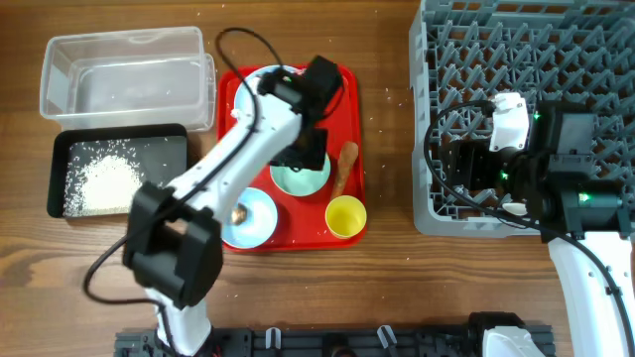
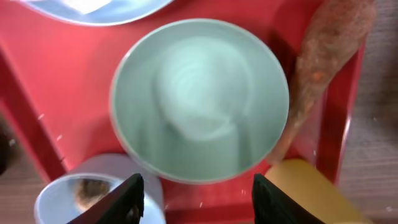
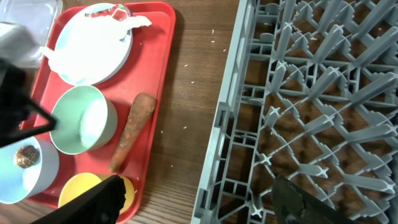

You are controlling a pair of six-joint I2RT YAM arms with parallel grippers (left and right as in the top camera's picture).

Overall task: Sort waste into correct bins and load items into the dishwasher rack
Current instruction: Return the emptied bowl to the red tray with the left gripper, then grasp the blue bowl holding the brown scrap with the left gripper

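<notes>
Rice (image 1: 102, 181) filled the black tray (image 1: 60, 171) while the left gripper (image 2: 198, 198) hovered open-jawed above the mint bowl (image 2: 199, 99) and the right gripper (image 3: 199, 202) hung partly open, empty, over the rack (image 3: 311, 106).

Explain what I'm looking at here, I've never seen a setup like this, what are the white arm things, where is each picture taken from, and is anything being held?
These are two robot arms at a wooden table. One picture looks down from above; the other two come from small cameras on each arm's wrist.

The left end effector hangs over a mint bowl on a red tray, fingers apart, holding nothing. The right end effector is open and empty above the grey dishwasher rack.

Also on the tray: a plate with tissue, a carrot, a yellow cup and a second bowl holding a small brown lump. On the far left sit a clear tub and a black tray with rice.
</notes>
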